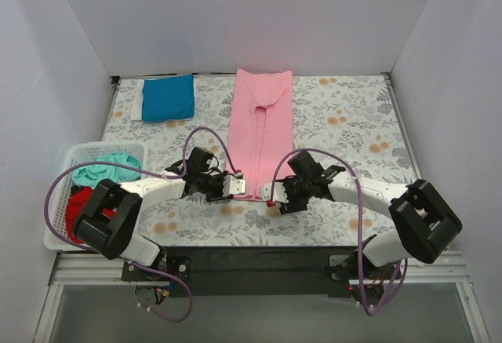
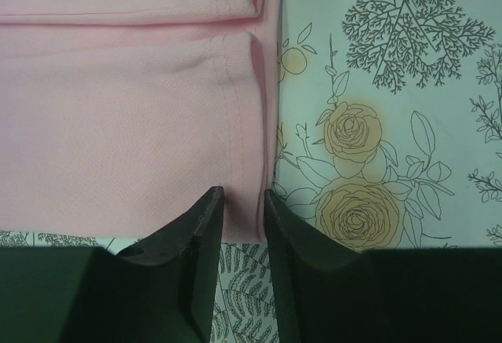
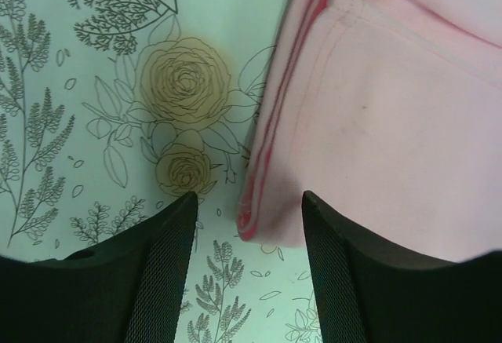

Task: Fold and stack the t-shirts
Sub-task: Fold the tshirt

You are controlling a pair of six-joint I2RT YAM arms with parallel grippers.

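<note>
- I am seeing the left gripper [image 2: 241, 198] with its fingers parted only narrowly. They are straddling the near left corner of the pink shirt [image 2: 125, 123]. The cloth is lying flat there, so I am judging it not yet pinched.
- The right gripper [image 3: 249, 198] is standing spread wide. The shirt's other near corner is lying between its fingers, also ungrasped.
- Ahead of both grippers the pink shirt is stretching away as a long narrow strip with its sides folded in. I am reckoning the lengthwise folds are done and the end-over-end fold is left.
- Further ahead and to the left of the left gripper, a blue shirt [image 1: 168, 97] is lying folded. I am counting that one as finished.
- Off to the left gripper's left, a basket [image 1: 78, 148] is holding a teal cloth [image 1: 106, 172] and a red cloth [image 1: 77, 206], so more folding is waiting.
</note>
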